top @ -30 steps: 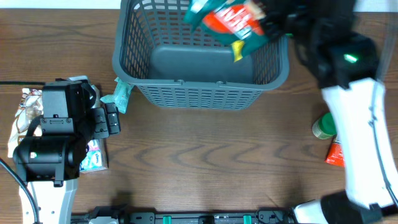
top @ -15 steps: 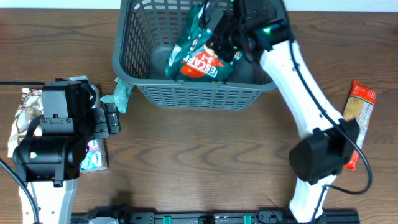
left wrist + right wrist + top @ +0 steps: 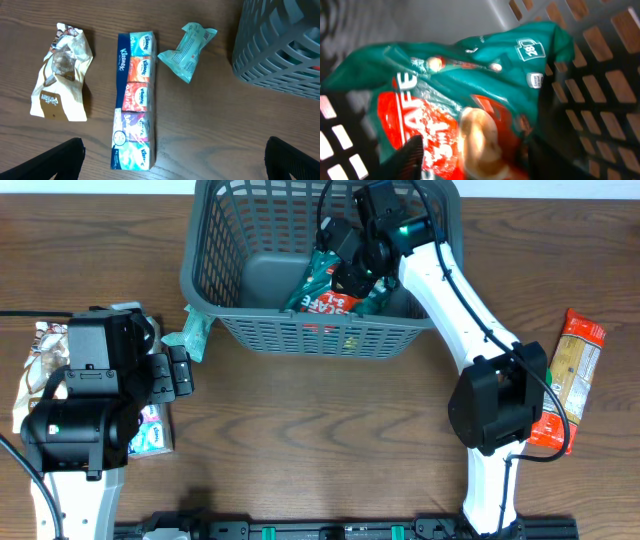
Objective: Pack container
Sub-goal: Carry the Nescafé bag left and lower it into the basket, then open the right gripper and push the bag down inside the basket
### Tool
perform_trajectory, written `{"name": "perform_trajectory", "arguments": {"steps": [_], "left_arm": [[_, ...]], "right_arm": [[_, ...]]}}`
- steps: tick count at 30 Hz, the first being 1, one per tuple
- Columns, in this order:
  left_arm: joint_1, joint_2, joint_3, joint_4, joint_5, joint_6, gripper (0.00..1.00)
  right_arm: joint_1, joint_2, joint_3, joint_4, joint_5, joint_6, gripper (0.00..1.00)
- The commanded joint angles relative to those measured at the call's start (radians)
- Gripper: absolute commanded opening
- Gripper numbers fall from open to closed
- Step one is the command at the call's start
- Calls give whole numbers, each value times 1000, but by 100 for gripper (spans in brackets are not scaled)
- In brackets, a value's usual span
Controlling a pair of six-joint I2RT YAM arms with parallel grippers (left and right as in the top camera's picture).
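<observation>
One container (image 3: 200, 280), a large dark grey slotted basket, stands at 12 o'clock on the table (image 3: 330, 430). In the left wrist view its lattice corner (image 3: 280, 45) fills the 2 o'clock side. Inside it lies one green-and-red bag (image 3: 325, 290), leaning on the near wall toward the basket's 4 o'clock corner.

Two arms are in view. The right gripper (image 3: 350, 268) reaches down into the basket. From its own camera, the right gripper (image 3: 475, 155) has a dark finger on each side of the crumpled bag (image 3: 470, 85) and is clamped on it, with the basket's slotted wall behind at 3 o'clock. The picture is blurred, and only the letters "AFE" read clearly. The left gripper (image 3: 174, 155) hangs over the table at 9 o'clock, its jaws wide apart and nothing between them.

Five loose packages lie outside the basket. There are three on the left: one beige snack bag (image 3: 60, 75), one long tissue multipack (image 3: 134, 100) and one small teal packet (image 3: 187, 42). The teal packet lies just beside the basket's 7 o'clock corner. From overhead the left arm covers most of the tissue multipack (image 3: 152, 432) and part of the snack bag (image 3: 35, 365).

Two more lie at 3 o'clock: one pasta packet (image 3: 577, 365) and one green-lidded jar (image 3: 552, 432), which is almost wholly hidden behind the right arm's joint.

The table is dark brown wood with a strong grain, and a black rail runs along its 6 o'clock edge.
</observation>
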Motion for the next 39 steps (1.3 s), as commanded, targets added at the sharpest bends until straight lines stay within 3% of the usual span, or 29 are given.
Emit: {"name": "perform_trajectory", "arguments": {"steps": [1, 7, 15, 17, 19, 23, 27, 31, 39], "left_arm": [[5, -5, 14, -1, -19, -5, 99], [5, -5, 14, -3, -19, -5, 99], [5, -5, 14, -3, -19, -4, 99], [5, -5, 14, -3, -19, -4, 99], [5, -5, 14, -2, -19, -4, 99], [5, -5, 14, -2, -19, 3, 99], [5, -5, 14, -2, -19, 8, 99], [5, -2, 14, -2, -19, 8, 99], [5, -2, 14, -2, -19, 8, 99]], "right_arm": [[15, -31, 23, -12, -24, 7, 69], [15, -86, 33, -23, -26, 25, 68], [16, -314, 154, -19, -27, 151, 70], [16, -378, 164, -29, -56, 166, 58], [16, -438, 164, -69, -139, 163, 33], [16, -523, 164, -202, -269, 141, 15], [24, -575, 164, -355, -269, 141, 12], [43, -583, 164, -504, -270, 88, 1], [124, -534, 157, -638, -269, -31, 2]]}}
